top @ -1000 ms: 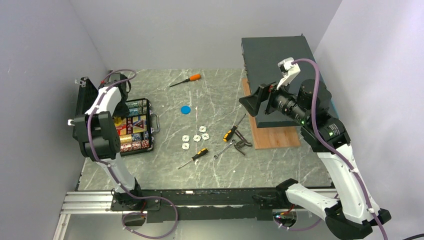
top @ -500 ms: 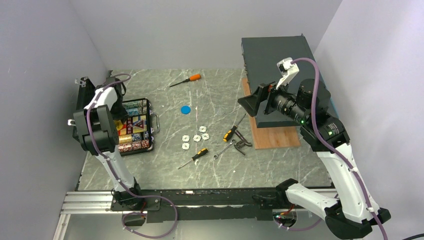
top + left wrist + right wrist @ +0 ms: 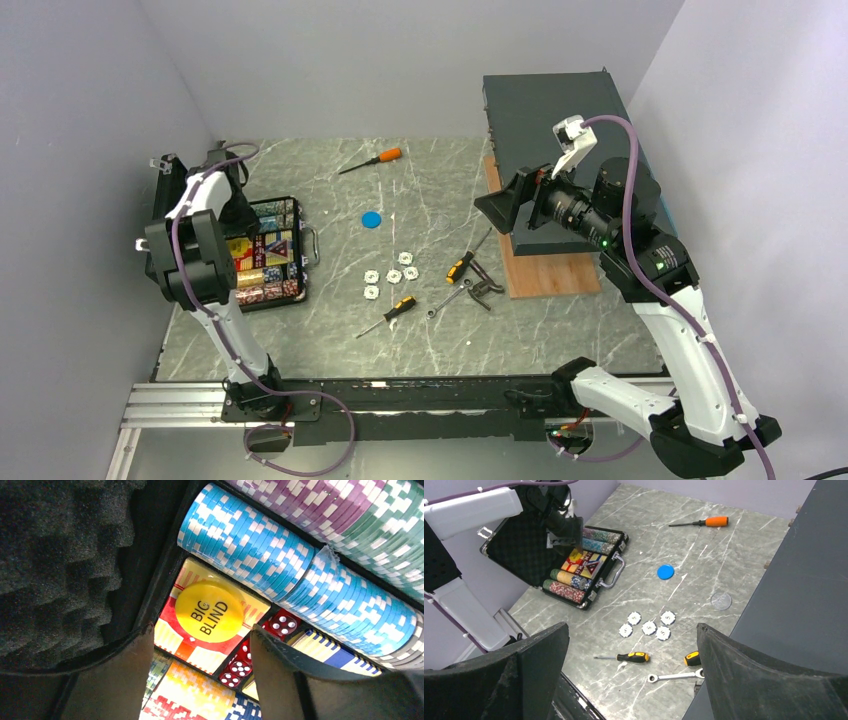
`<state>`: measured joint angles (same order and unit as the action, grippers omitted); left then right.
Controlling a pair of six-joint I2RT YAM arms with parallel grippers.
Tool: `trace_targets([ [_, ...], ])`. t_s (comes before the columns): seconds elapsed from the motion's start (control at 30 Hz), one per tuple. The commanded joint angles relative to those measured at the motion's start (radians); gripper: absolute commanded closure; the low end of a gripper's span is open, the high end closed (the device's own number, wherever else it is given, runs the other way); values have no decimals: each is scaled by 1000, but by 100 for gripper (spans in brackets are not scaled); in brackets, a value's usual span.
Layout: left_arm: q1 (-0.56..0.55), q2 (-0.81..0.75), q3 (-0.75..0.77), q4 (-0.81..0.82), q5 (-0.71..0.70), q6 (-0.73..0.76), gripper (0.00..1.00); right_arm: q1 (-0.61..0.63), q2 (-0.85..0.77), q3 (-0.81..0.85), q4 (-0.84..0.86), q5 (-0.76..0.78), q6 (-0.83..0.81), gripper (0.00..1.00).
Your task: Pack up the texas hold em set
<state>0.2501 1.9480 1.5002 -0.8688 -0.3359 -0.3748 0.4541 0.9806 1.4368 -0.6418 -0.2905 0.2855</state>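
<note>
The small black case [image 3: 303, 270] lies open at the left, its foam lid [image 3: 55, 555] raised and rows of poker chips [image 3: 250, 545] inside. My left gripper [image 3: 201, 630] hovers over the case, open and holding nothing. A yellow "BIG BLIND" disc [image 3: 210, 611] rests on a card deck just beyond its fingertips, beside red dice [image 3: 282, 624]. A loose blue disc [image 3: 371, 219] and several white chips [image 3: 392, 275] lie on the table at centre. My right gripper [image 3: 630, 626] is raised at the right, open and empty.
An orange-handled screwdriver [image 3: 372, 159] lies at the back. Two yellow-and-black screwdrivers [image 3: 390, 315] [image 3: 460, 266] and a wrench [image 3: 450, 300] lie near the white chips. A large dark flat box [image 3: 560, 150] rests on a wooden board [image 3: 550, 272] at the right.
My left arm has shifted a little toward the back left over the case and its jaws have widened. The right arm has not moved.
</note>
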Motion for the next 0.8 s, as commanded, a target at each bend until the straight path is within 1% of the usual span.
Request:
trace_targets([
  [0.0, 9, -14, 38, -4, 5, 4, 21, 0, -9, 16, 31, -4, 6, 0],
  [0.03, 9, -26, 35, -10, -4, 0, 15, -1, -10, 18, 29, -1, 4, 0],
  [0.1, 9, -63, 27, -17, -25, -13, 6, 0, -14, 17, 25, 5, 0, 0],
  [0.17, 5, -118, 10, -3, -26, -17, 5, -1, -16, 16, 21, 10, -3, 0],
  [0.23, -17, -193, -37, 54, 28, 1, 6, 0, -15, 13, 23, 12, -4, 0],
  [0.3, -83, -266, -97, 145, 143, 41, 4, 0, -12, 12, 25, 10, -1, 0],
  [0.37, -203, -310, -133, 225, 272, 100, 1, -1, -12, 7, 30, 3, 3, 0],
  [0.4, -279, -311, -135, 253, 312, 131, 1, 0, -14, 3, 34, 2, 7, 0],
  [0.47, -394, -284, -118, 274, 392, 151, 1, 0, -25, -12, 45, 5, 17, 0],
  [0.5, -434, -265, -115, 291, 450, 151, 0, 0, -33, -18, 47, 5, 20, 0],
  [0.57, -483, -216, -102, 334, 536, 133, 0, 0, -46, -23, 46, 11, 24, 0],
  [0.63, -507, -140, -51, 334, 594, 105, 1, -1, -61, -23, 39, 21, 26, 0],
  [0.7, -528, -58, 28, 290, 615, 107, 1, -2, -72, -24, 39, 30, 26, 0],
  [0.77, -550, 15, 110, 236, 558, 133, 1, 1, -79, -19, 36, 37, 24, 0],
])
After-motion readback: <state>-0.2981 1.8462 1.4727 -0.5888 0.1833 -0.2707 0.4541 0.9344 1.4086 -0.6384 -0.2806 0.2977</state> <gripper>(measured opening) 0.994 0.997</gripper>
